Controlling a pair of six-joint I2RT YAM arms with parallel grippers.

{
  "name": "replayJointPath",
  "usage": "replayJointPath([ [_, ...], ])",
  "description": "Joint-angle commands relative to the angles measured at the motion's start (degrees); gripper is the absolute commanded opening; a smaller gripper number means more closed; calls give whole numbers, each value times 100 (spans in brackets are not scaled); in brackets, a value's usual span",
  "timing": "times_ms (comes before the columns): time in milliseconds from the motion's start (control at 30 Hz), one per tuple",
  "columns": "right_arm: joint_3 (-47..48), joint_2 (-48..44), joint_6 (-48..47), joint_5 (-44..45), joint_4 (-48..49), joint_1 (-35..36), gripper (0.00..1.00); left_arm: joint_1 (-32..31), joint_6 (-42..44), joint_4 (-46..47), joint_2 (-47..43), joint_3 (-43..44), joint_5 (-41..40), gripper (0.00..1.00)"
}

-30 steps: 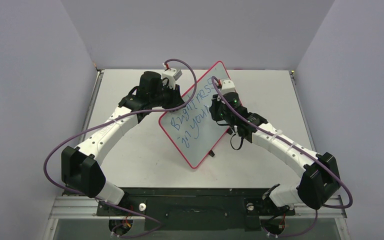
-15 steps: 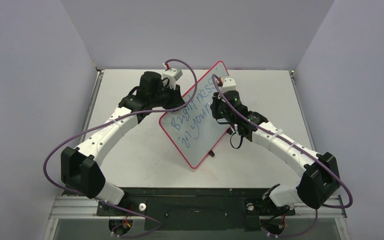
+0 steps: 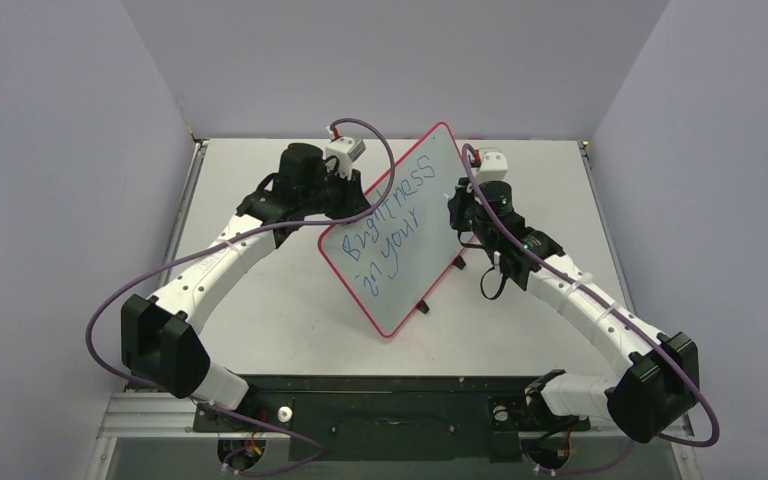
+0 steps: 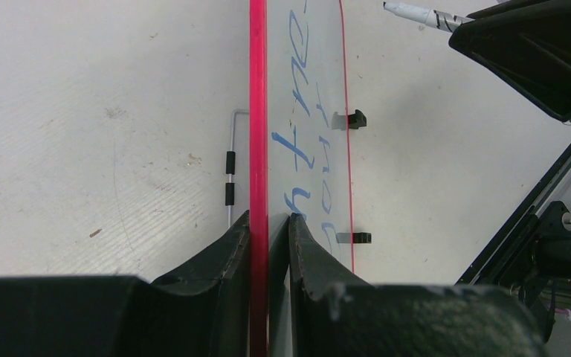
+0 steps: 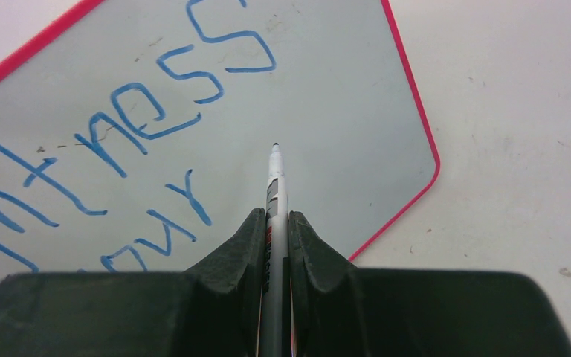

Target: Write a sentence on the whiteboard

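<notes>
The whiteboard (image 3: 401, 292) stands tilted on its edge mid-table, with a red-pink rim (image 4: 258, 111). My left gripper (image 3: 338, 203) is shut on its left rim, also seen in the left wrist view (image 4: 269, 219). The sentence (image 3: 390, 215) reads "Brightness in your" in blue, in two lines; part of it shows in the right wrist view (image 5: 156, 111). My right gripper (image 3: 459, 212) is shut on a white marker (image 5: 275, 186) with its tip pointing at the bare board face (image 5: 342, 111) to the right of "your". The marker tip (image 4: 416, 13) also shows in the left wrist view.
Two black clips (image 4: 357, 119) sit on the board's lower edge. A thin metal stand wire (image 4: 230, 167) lies on the table behind the board. Purple cables loop over both arms. Grey walls enclose the table (image 3: 260, 300) on three sides.
My right gripper has drawn back to the right, off the board's face, with the marker. The word "your" now ends in its "r". The left arm and the board have held still.
</notes>
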Motion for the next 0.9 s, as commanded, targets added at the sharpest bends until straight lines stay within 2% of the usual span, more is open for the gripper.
replayJointPath([
  [0,-93,-104,94,-122,267,-170,0,17,602,198,-228,15,-493,0],
  [300,-126,31,199,-564,414,-383,0,4,603,194,-207,12,-494,0],
  [867,-197,226,245,-853,653,-492,0,-18,611,191,-213,3,-512,0],
])
